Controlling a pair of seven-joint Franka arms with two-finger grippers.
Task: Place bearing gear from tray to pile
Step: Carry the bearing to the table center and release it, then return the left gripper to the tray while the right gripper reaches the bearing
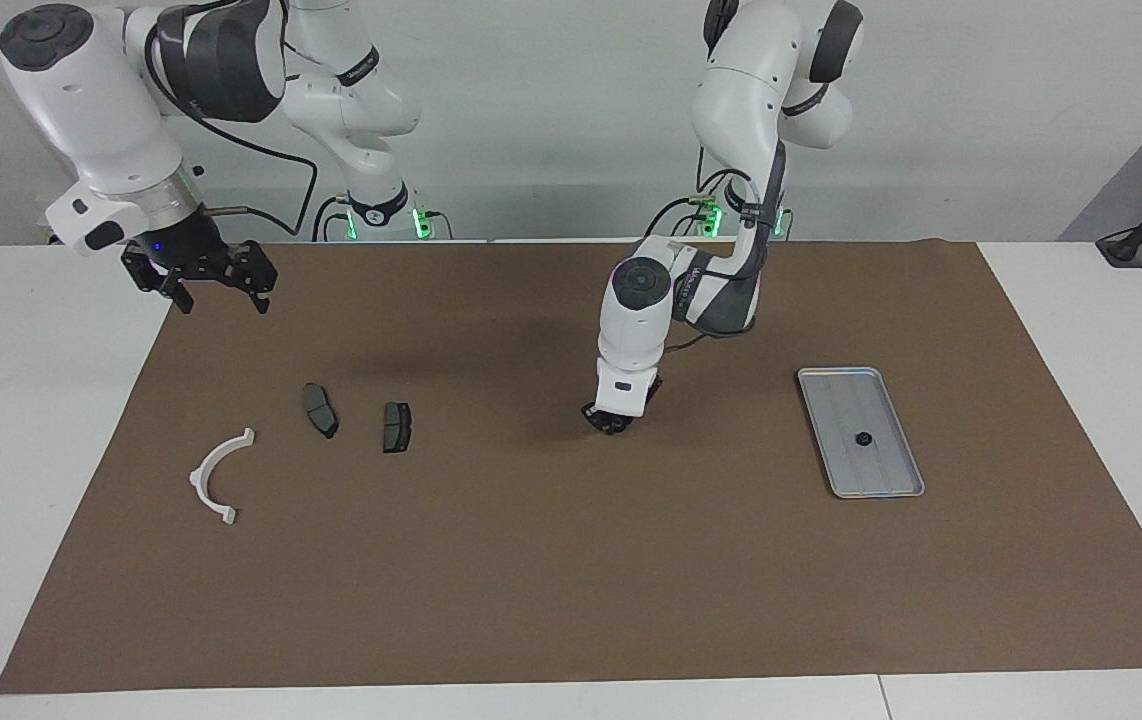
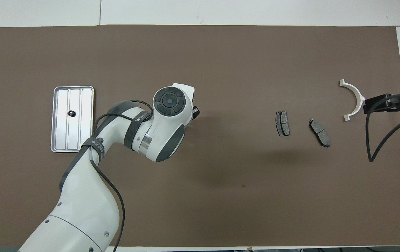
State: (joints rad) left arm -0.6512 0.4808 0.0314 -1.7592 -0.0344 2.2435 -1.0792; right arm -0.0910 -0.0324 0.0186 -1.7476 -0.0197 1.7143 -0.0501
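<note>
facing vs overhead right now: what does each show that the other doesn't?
Facing only: both arm bases, most of the right arm, and the right gripper raised with its jaws spread, at the right arm's end of the table. It also shows the left gripper low over the mat, closed on something, between the pile and the tray.

Overhead only: the tray's lengthwise ridges seen square on; the left arm's wrist hides its own gripper.

Both: the bearing gear lying in the tray, the white bracket and two brake pads apart on the brown mat.
</note>
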